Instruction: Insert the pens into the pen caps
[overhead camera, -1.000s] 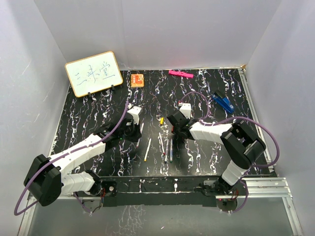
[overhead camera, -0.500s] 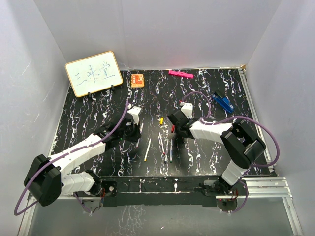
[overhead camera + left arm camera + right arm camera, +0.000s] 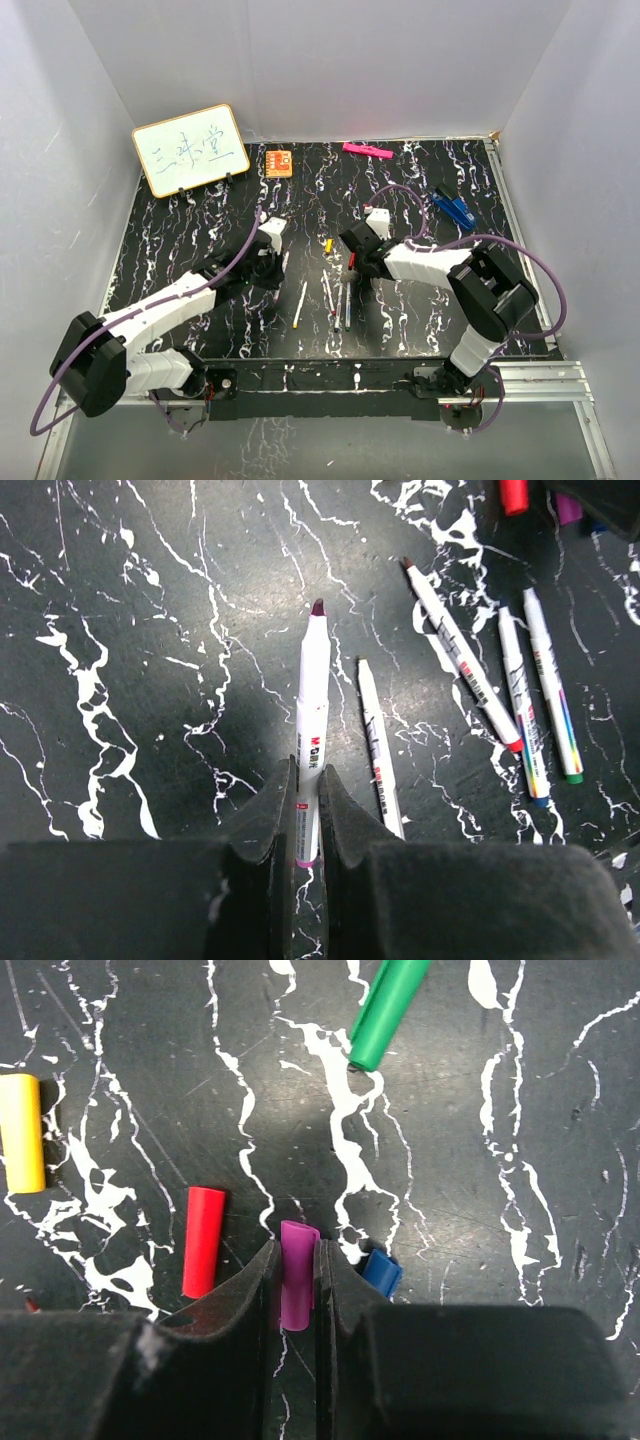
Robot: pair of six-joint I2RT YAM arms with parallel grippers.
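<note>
The left gripper (image 3: 308, 785) is clenched on a white pen (image 3: 313, 680). Its fingers pinch the barrel near the pink-ringed back end, and the dark red tip points away from the wrist. This pen is held above the black marbled table (image 3: 120, 630). A second pen (image 3: 378, 745) lies just beside it, roughly parallel and not touching. Beyond that, three more pens (image 3: 522, 715) lie close together, their red, blue and green ends toward the camera.

The right gripper (image 3: 295, 1252) grasps a purple cap (image 3: 295, 1295), which sits lengthwise between the two fingers. A red cap (image 3: 203, 1242) lies just outside one finger. A blue cap (image 3: 381, 1272) lies just outside the other finger and is partly hidden by it. A yellow cap (image 3: 22, 1132) lies farther off at the edge of that view, and a green cap (image 3: 388, 1008) lies well apart near the top.

From above, both grippers are low over the middle of the table, with the loose pens between them. A whiteboard (image 3: 190, 148), a pink marker (image 3: 367, 150) and a blue object (image 3: 453, 207) sit toward the far side.
</note>
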